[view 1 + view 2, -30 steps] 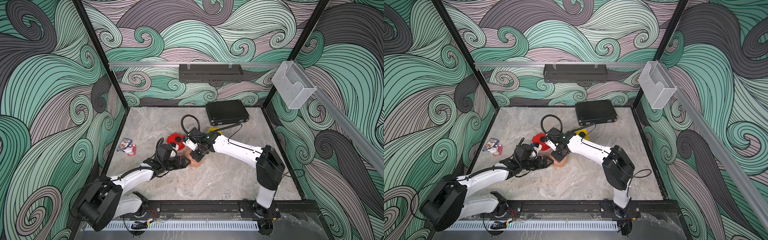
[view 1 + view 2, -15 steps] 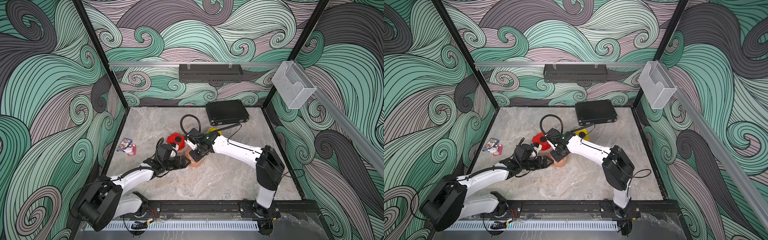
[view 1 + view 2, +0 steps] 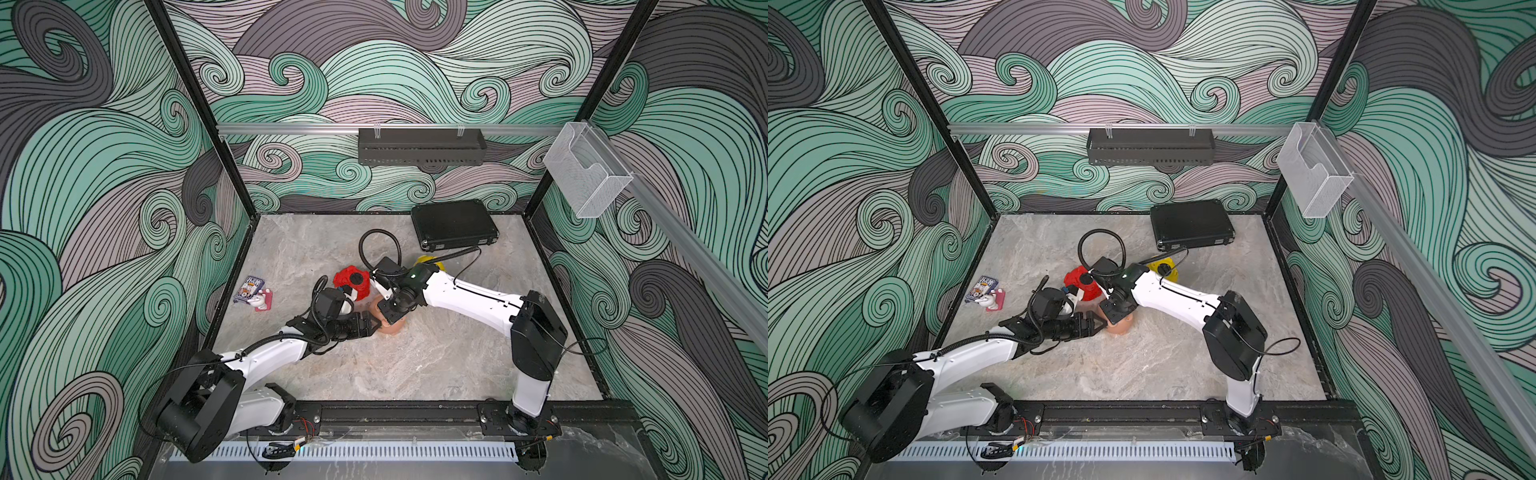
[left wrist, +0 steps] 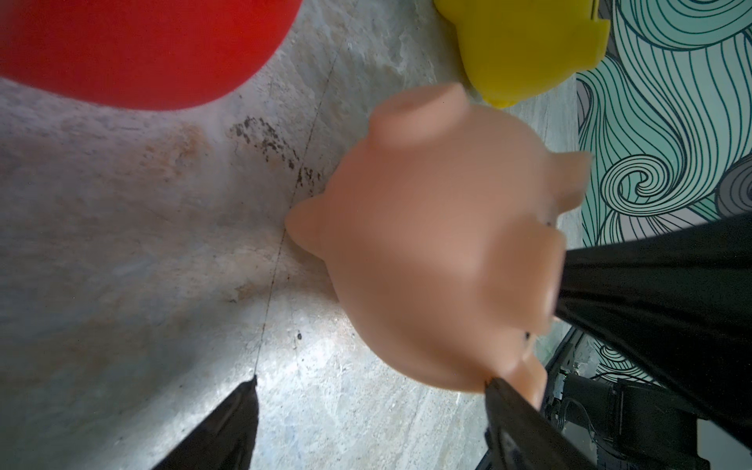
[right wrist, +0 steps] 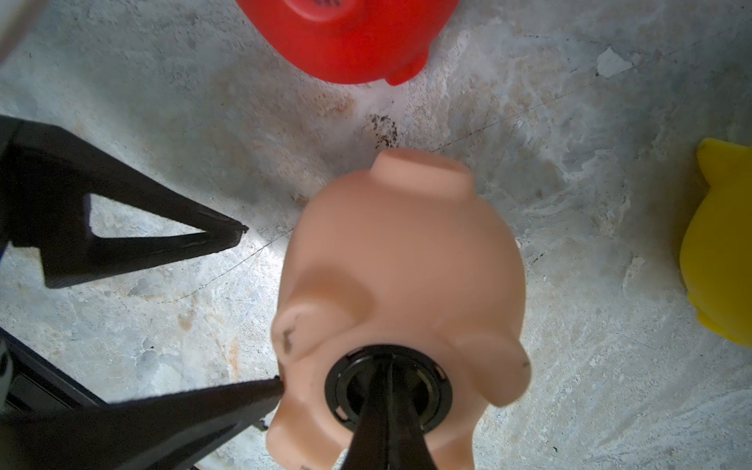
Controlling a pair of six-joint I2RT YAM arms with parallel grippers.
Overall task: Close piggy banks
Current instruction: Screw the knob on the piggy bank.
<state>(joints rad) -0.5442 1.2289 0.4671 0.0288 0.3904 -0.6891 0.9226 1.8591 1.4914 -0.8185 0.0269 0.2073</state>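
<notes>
The peach-pink piggy bank [image 3: 392,329] [image 3: 1120,327] [image 5: 403,260] [image 4: 439,252] lies belly up mid-table. A black round plug [image 5: 388,386] sits in its belly hole. My right gripper [image 5: 388,368] [image 3: 388,309] [image 3: 1113,309] is shut, its tips pressed into the plug's centre from above. My left gripper [image 4: 372,380] [image 3: 371,324] [image 3: 1096,322] is open beside the pig, one finger [image 5: 203,407] touching its side, the other finger [image 5: 183,240] apart from it. The red piggy bank [image 3: 352,281] [image 3: 1081,283] lies just behind. The yellow piggy bank [image 3: 1165,268] [image 3: 428,261] is partly hidden by my right arm.
A black rectangular case [image 3: 455,224] lies at the back right. A card pack [image 3: 249,289] and a small pink-and-white item [image 3: 262,300] sit near the left wall. A black rack [image 3: 422,145] hangs on the back wall, a clear holder [image 3: 586,170] on the right rail.
</notes>
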